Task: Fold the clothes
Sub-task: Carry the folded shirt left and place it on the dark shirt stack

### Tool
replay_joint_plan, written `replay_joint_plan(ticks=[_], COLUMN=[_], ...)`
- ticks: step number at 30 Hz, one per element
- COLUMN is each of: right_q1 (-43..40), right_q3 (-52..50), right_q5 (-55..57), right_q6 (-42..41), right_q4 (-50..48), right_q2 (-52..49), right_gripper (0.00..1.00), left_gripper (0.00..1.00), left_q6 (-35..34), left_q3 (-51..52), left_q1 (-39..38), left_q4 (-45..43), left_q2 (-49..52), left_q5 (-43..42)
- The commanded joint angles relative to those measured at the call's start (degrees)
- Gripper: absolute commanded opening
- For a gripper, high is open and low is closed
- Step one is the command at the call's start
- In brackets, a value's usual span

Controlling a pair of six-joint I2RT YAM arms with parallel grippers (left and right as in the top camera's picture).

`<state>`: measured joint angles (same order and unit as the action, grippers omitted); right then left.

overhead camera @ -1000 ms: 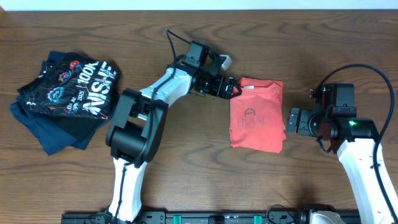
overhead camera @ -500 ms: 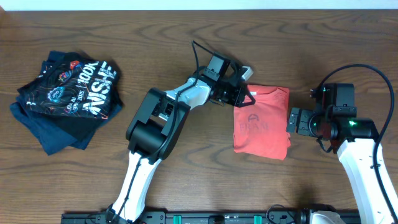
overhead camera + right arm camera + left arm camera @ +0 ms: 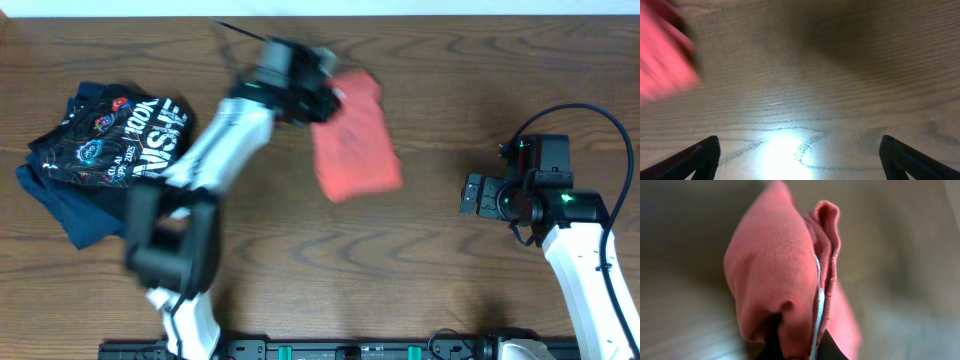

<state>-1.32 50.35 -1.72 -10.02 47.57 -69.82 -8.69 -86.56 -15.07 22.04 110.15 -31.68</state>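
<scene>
Clamping the folded red-orange cotton T-shirt at its upper-left corner, the left gripper held bunched fabric between its closed fingers. The shirt appeared blurred over the far centre of the brown wooden table. The right gripper stood well apart from it at the right, fingers spread and empty. A pile of dark printed garments lay at the left.
</scene>
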Motion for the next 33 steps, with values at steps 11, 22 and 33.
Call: replay_joint_plan(ticks=[11, 22, 33], right_q1=[-0.6, -0.6, -0.6], right_q3=[0.3, 0.3, 0.3], right_q5=[0.2, 1.8, 1.7], right_q6=[-0.2, -0.2, -0.2], right_q4=[0.2, 0.5, 0.9], right_q2=[0.6, 0.5, 0.5], right_gripper=[0.99, 0.99, 0.99], left_gripper=[0.06, 0.06, 0.06], left_q6=[1.1, -0.2, -5.6], left_q3=[-0.3, -0.3, -0.3], left_q1=[26.1, 40.2, 51.0], left_q4=[11.8, 13.4, 10.5], left_q2=[-16.0, -17.8, -17.3], left_q5=[5.8, 5.8, 9.7])
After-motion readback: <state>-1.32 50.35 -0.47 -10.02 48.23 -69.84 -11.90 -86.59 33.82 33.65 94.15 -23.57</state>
